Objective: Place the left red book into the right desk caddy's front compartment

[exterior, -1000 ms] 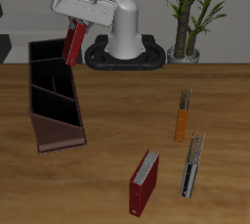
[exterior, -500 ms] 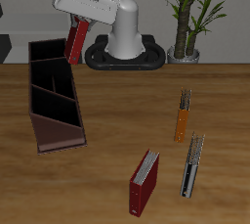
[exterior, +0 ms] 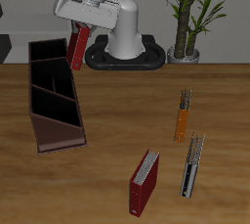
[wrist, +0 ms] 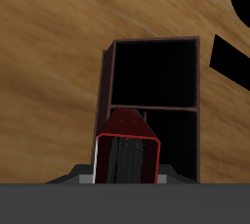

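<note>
The left red book (exterior: 78,46) hangs tilted in the air, held at its upper end by my gripper (exterior: 80,28), which is shut on it. It hovers over the back end of the desk caddy (exterior: 52,96), a long dark maroon box with dividers and a sloped low end toward the table's front. In the wrist view the red book (wrist: 127,150) points down toward the caddy's open sections (wrist: 156,71). My fingertips are hidden behind the book.
A thick dark-red book (exterior: 144,182) with white page edges lies near the table's front edge. A slim orange book (exterior: 183,114) and a dark slim book (exterior: 192,165) lie beside it. The robot base (exterior: 125,54) and a potted plant (exterior: 190,18) stand at the back.
The gripper and red book have shifted slightly away from the caddy's outer side and a little lower over its back end. Nothing on the table moved.
</note>
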